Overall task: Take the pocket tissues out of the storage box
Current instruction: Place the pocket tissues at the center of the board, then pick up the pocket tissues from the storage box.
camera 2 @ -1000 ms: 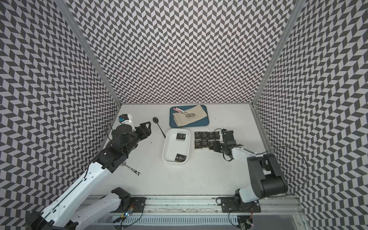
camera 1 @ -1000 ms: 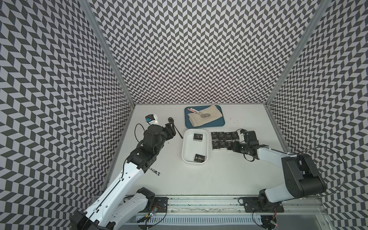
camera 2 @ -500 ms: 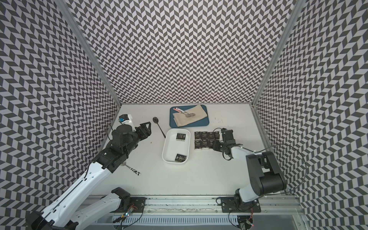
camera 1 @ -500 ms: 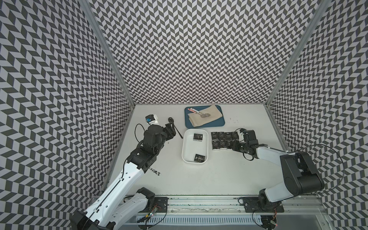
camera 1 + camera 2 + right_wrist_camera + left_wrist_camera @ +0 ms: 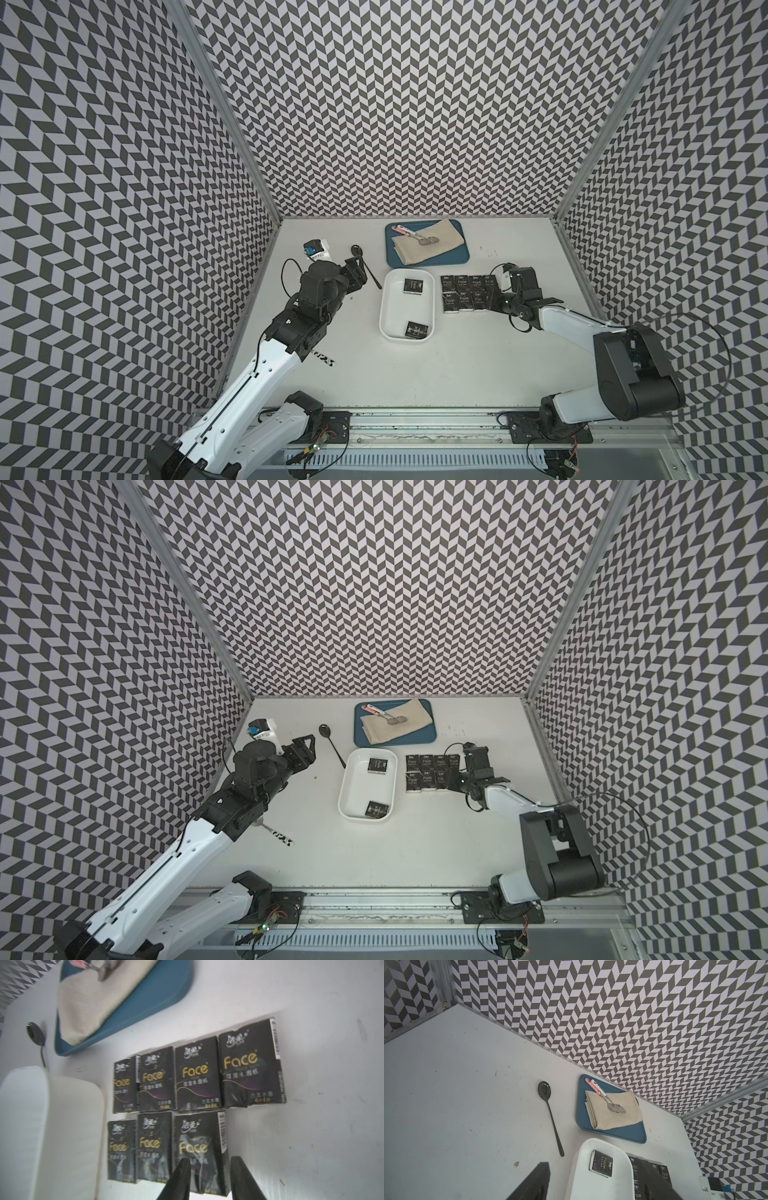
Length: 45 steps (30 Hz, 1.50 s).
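1. Seven small black "Face" pocket tissues lie centre-frame, just right of the white plastic storage box; two more lie inside it.
2. Right gripper, jaws apart, sits at their lower-right packet.
3. Left gripper, jaws apart, is left of the box.

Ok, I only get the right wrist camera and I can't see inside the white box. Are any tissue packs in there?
Observer: Yes, two pocket tissues lie in the storage box: one at its far end, one at its near end.
Operator: Where's the other arm?
Observer: The left gripper hangs open and empty across the box from you, near the black spoon.
Operator: Anything else over there?
Observer: A black-and-white patterned handle lies on the table by the left arm.
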Each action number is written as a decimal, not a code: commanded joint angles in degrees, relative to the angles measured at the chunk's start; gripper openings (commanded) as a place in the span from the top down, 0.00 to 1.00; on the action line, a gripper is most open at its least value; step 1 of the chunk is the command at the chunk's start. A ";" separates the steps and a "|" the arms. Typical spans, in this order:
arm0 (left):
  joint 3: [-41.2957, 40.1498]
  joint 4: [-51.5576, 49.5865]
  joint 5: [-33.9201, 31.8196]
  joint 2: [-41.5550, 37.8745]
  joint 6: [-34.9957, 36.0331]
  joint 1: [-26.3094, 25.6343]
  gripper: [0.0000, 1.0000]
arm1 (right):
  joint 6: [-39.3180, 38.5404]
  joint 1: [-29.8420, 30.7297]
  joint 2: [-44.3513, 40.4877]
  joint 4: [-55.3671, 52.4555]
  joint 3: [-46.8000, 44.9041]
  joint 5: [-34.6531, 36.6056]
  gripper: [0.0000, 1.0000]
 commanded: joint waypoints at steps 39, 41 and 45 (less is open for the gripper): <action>4.63 -4.44 -1.74 -0.51 2.89 -0.21 0.27 | -38.37 38.27 33.30 -6.46 37.92 33.90 0.55; 4.99 -4.19 -1.61 0.01 3.03 -0.18 0.27 | -38.88 38.23 33.97 -6.06 38.16 33.73 0.55; 5.72 -4.43 -1.74 0.29 3.38 -0.18 0.27 | -39.54 38.26 36.23 -6.27 39.18 35.11 0.54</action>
